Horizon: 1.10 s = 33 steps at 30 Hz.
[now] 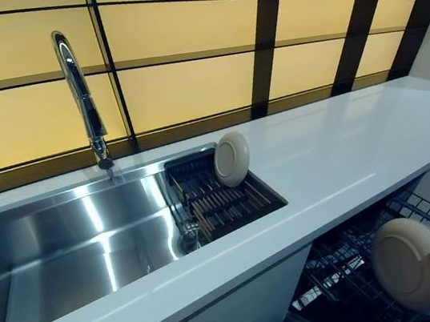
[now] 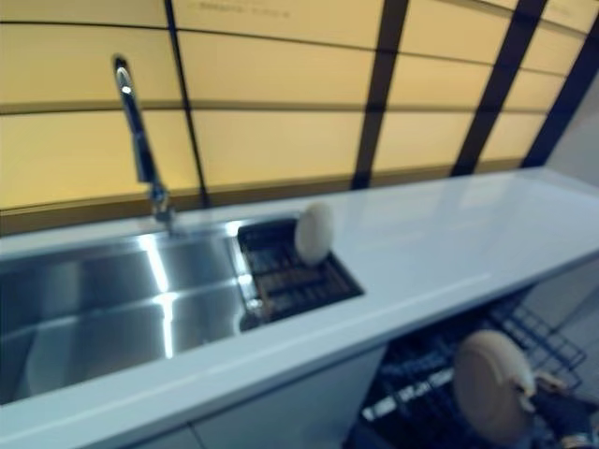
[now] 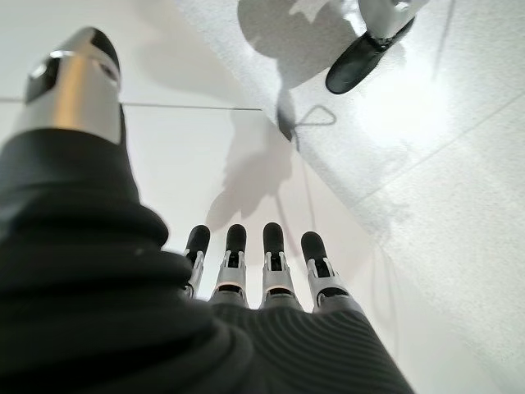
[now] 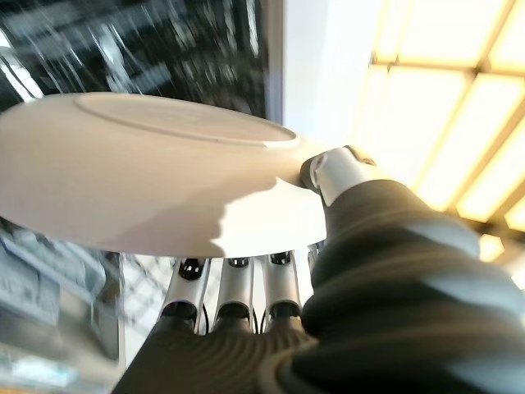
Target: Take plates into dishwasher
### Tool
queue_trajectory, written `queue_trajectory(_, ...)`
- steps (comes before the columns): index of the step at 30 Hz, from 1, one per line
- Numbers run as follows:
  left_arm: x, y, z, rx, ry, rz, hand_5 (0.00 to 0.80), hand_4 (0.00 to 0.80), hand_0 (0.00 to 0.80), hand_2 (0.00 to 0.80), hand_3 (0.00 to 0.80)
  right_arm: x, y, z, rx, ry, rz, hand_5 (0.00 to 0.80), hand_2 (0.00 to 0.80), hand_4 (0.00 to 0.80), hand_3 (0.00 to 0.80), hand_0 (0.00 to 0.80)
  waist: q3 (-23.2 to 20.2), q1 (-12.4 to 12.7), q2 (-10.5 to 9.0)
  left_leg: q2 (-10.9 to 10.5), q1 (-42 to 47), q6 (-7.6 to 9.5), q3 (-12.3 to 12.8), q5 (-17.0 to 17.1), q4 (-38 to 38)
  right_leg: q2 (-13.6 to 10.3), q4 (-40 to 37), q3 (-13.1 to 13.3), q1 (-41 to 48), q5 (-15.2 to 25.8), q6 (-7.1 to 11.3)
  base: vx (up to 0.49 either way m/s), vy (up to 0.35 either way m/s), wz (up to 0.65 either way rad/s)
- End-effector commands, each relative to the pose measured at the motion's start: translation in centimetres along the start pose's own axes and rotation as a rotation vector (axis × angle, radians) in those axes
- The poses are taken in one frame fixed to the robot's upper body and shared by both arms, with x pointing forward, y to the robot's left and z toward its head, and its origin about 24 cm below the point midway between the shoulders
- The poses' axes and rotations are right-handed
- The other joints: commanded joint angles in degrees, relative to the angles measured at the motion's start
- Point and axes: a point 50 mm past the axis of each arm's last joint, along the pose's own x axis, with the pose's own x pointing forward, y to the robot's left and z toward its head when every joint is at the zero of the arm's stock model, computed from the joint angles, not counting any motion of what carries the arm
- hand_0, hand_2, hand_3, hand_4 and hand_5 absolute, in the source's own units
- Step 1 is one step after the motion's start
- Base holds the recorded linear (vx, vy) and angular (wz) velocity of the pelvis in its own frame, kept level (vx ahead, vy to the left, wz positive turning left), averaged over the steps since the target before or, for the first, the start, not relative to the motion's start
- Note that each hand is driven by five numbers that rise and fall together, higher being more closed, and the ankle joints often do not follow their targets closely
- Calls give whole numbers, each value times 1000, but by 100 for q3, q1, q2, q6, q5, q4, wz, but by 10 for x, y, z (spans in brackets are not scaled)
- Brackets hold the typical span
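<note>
Both eye views look down from head height, slightly angled, at the same scene: the white table (image 1: pixel 335 151), the steel sink (image 1: pixel 65 240) with its faucet (image 1: pixel 80 100), and the open dishwasher rack (image 1: pixel 359 261) at lower right. The left wrist view looks along the left robot hand (image 3: pixel 246 271) at the floor (image 3: pixel 443 164), very close. The right wrist view looks along the right robot hand (image 4: pixel 246 287) under a plate (image 4: pixel 148 180) toward the rack.
</note>
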Motion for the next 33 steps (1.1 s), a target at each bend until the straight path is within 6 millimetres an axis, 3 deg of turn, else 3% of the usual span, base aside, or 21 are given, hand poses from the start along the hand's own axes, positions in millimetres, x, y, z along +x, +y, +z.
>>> queue_trajectory(1, 4, 25, 18, -73, -61, 78, 0, 0, 0, 0, 0, 12, -5, 64, 43, -294, -39, 800, 800, 800, 800, 800, 60, -18, -98, -149, 4, 175, -85, -279, 137, -642, 624, 281, -212, 801, 235, 7, 16, -18)
queue_trajectory(9, 4, 21, 14, -73, -40, 69, 0, 0, 0, 0, 0, 14, -12, 92, -37, -366, -50, 800, 800, 800, 800, 800, -21, 47, -142, -174, -16, 158, -115, -295, 103, -634, 503, 271, -112, 773, 211, 15, 0, -10)
queue_trajectory(14, 4, 21, 12, -66, -28, 68, 0, 0, 0, 0, 0, 15, -10, 98, -53, -365, 5, 800, 800, 800, 800, 800, -44, 89, -155, -177, -48, 139, -157, -278, 91, -604, 471, 257, -73, 742, 208, 11, -7, 0)
queue_trajectory(22, 5, 19, 18, -26, -40, 54, 0, 0, 0, 0, 0, 25, 32, 86, -113, -247, 271, 800, 800, 800, 800, 800, -51, 298, -199, -129, -74, 112, -169, -236, 90, -674, 457, 35, -38, 782, 245, 4, -35, 8)
queue_trajectory(33, 7, 17, 26, 15, -52, 39, 0, 0, 0, 0, 0, 34, 61, 58, -155, -101, 439, 800, 800, 800, 800, 800, -54, 484, -238, -113, -115, 96, -303, -204, 82, -687, 400, -135, 66, 699, 263, 13, -39, 8)
